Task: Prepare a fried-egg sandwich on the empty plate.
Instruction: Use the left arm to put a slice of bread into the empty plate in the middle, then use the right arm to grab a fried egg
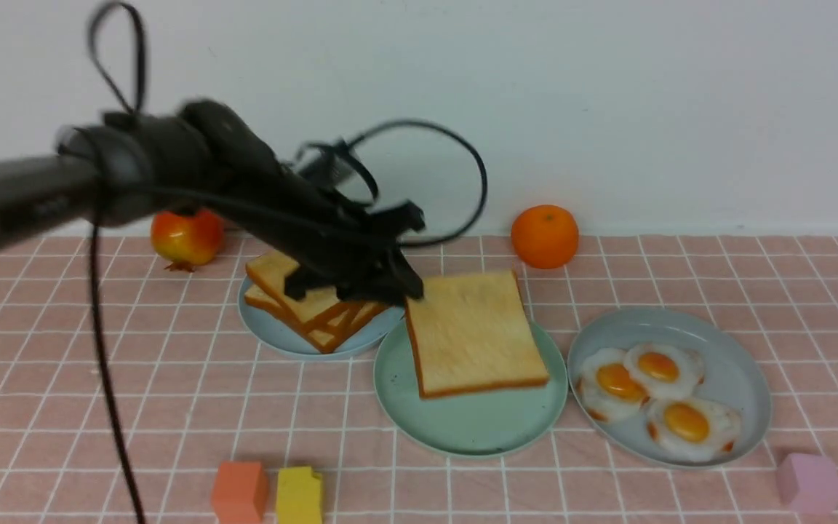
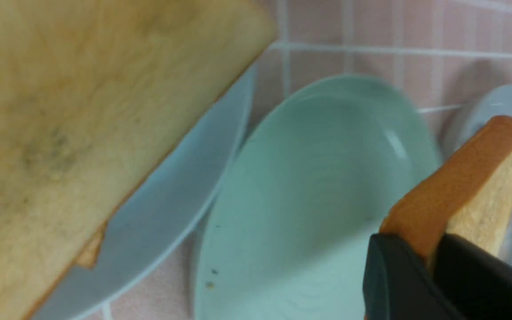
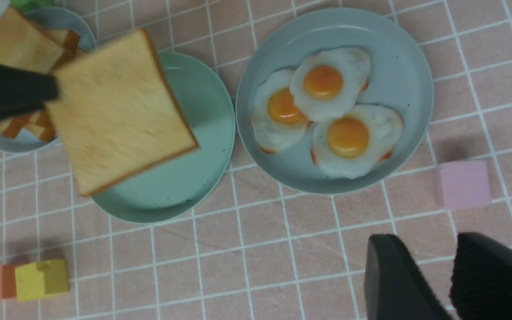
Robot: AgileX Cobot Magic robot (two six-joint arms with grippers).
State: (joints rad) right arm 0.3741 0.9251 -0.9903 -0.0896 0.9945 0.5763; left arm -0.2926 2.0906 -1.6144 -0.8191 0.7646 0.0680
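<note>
Front view, mid-frame: grips a toast by its upper-left corner with left fingers clamped on the crust; holds it tilted over the back of the mint plate, seemingly not yet laid flat. Calls for lowering toward the lower right of the grip, onto smooth bare plastic. Square slice, no long axis; porous golden face, darker crust, stiff. Holds right fingers apart and empty, nearer the glossy, overlapping eggs at frame right.
</note>
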